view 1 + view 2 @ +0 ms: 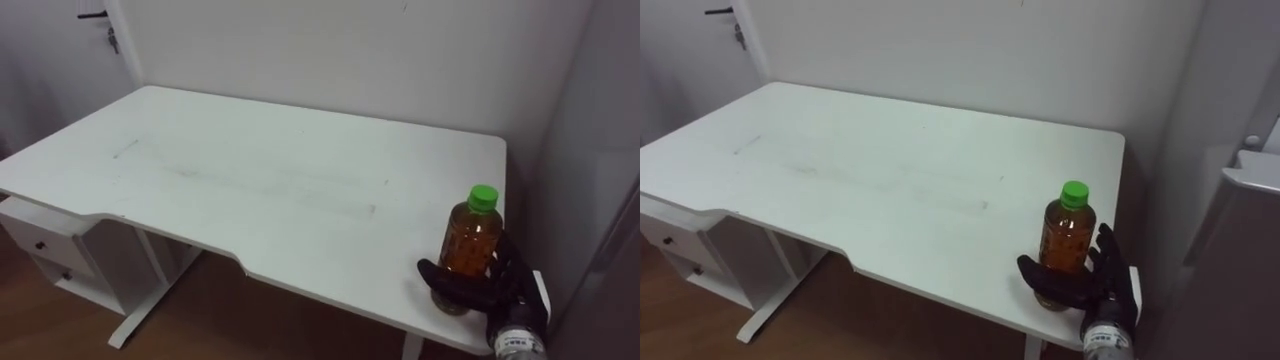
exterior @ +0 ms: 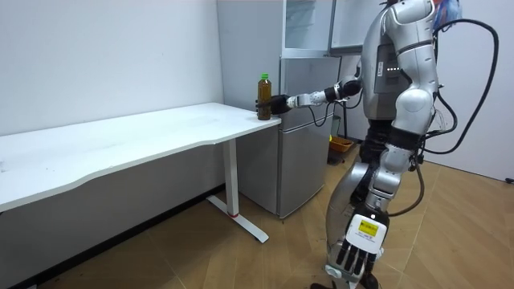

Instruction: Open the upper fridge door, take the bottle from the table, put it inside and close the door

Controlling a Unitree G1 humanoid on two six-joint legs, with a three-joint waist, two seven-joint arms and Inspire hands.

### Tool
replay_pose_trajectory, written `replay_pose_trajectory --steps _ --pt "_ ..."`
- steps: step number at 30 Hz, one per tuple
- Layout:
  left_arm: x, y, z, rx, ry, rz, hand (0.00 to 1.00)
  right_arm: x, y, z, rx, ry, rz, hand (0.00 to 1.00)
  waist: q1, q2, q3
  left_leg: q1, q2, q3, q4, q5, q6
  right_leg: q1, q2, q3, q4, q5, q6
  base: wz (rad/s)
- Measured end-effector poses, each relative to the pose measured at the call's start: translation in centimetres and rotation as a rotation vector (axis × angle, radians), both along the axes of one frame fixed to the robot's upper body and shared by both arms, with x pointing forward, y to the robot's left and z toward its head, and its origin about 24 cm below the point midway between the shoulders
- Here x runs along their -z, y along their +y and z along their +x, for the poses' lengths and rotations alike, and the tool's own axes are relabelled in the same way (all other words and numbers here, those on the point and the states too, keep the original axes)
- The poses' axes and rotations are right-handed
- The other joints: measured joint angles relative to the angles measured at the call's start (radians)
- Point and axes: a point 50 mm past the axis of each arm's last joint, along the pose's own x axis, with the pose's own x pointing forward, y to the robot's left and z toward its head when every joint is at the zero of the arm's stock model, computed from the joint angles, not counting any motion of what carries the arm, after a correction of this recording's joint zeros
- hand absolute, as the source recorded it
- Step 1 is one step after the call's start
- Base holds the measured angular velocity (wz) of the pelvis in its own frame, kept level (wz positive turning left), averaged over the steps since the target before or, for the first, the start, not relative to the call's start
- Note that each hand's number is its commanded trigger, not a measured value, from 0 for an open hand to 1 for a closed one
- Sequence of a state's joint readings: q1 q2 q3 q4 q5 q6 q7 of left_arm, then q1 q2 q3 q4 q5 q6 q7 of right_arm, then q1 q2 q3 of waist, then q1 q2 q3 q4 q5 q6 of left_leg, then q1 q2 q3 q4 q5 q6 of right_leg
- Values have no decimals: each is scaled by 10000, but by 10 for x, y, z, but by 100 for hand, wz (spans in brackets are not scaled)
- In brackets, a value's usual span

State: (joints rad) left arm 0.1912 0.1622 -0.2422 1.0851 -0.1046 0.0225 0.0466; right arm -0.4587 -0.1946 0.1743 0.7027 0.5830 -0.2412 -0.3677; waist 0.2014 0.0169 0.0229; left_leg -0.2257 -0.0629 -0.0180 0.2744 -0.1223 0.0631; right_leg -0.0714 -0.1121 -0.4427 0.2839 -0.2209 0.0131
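Observation:
A bottle (image 1: 472,238) of amber drink with a green cap stands upright near the right front corner of the white table (image 1: 250,170). My right hand (image 1: 497,286) comes in from the lower right, with its black fingers and thumb open round the bottle's lower part. In the room view the bottle (image 2: 263,96) stands at the table's end beside the fridge, with my outstretched right hand (image 2: 278,103) at it. My left hand (image 2: 354,255) hangs low at my side with relaxed fingers. I stand on the wooden floor in front of the fridge.
A grey lower fridge (image 2: 305,128) stands just past the table's end, with an open upper compartment (image 2: 309,24) above it. Its top edge (image 1: 1252,172) shows at the right. A white drawer unit (image 1: 50,250) sits under the table's left side.

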Motion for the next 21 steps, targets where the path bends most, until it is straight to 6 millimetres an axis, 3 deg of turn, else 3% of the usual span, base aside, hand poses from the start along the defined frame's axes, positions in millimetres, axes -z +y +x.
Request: replay_pose_trajectory --steps 4,10,21 --pt "1 -3 -2 59 97 -64 0 0 -1 1 30 -52 -120 0 1 55 46 -4 -23 -9 2 12 13 -29 -41 10 52 -14 -5 0" --pt "1 -4 -3 122 129 -77 0 0 -1 2 -14 -92 -127 0 -9 35 43 -23 -44 2 -2 47 16 -144 -83 27 70 -86 -7 0" --pt "2 -7 -3 557 219 -193 0 -4 8 3 -530 -161 -1682 0 17 -173 60 -73 -8 11 -66 98 -39 -185 -87 -3 115 -142 -74 0"
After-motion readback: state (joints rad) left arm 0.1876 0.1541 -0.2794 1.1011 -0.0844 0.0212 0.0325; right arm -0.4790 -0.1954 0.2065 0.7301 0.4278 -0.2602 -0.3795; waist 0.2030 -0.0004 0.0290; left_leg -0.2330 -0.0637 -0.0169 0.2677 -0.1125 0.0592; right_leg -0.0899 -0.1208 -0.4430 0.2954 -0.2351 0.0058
